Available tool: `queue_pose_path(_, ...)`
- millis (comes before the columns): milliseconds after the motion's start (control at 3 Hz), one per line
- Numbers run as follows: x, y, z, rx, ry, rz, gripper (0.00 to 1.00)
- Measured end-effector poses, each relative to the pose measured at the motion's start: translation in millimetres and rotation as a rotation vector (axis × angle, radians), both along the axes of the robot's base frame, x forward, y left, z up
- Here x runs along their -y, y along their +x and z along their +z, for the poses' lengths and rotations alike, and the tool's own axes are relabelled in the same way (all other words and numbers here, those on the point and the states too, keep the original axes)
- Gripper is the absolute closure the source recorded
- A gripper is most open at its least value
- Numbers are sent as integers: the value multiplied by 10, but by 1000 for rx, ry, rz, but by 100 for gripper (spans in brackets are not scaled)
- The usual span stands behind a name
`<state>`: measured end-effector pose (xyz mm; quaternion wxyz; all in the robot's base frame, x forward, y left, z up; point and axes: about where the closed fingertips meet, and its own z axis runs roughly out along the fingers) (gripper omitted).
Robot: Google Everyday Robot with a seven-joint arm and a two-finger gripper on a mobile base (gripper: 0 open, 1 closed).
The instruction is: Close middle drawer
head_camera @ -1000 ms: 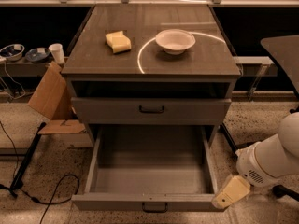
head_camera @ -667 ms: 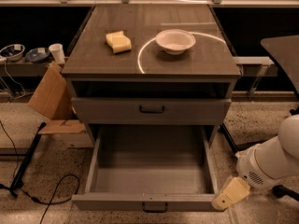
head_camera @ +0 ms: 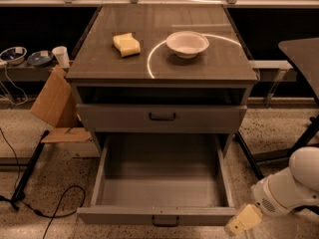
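Note:
The middle drawer is pulled far out of the grey cabinet, and its deep box is empty. Its low front panel faces me at the bottom of the view, with a small dark bar handle at its centre. The top drawer above it is shut. The lowest drawer is hidden under the open one. My gripper is at the lower right, just off the right end of the middle drawer's front panel, on my white arm. It holds nothing that I can see.
A yellow sponge and a white bowl sit on the cabinet top. A cardboard piece leans to the cabinet's left. A black cable lies on the floor. A dark table stands at the right.

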<state>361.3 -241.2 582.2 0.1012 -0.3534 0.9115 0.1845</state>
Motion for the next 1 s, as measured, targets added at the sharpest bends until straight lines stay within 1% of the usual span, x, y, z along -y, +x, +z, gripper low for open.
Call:
queue_pose_path(333, 95, -86, -349, -67, 8, -72, 25)
queue_pose_path(667, 112, -135, -695, -148, 15, -133, 48)
queue_pose_path(1000, 25, -155, -1033, -231, 36, -157, 72)
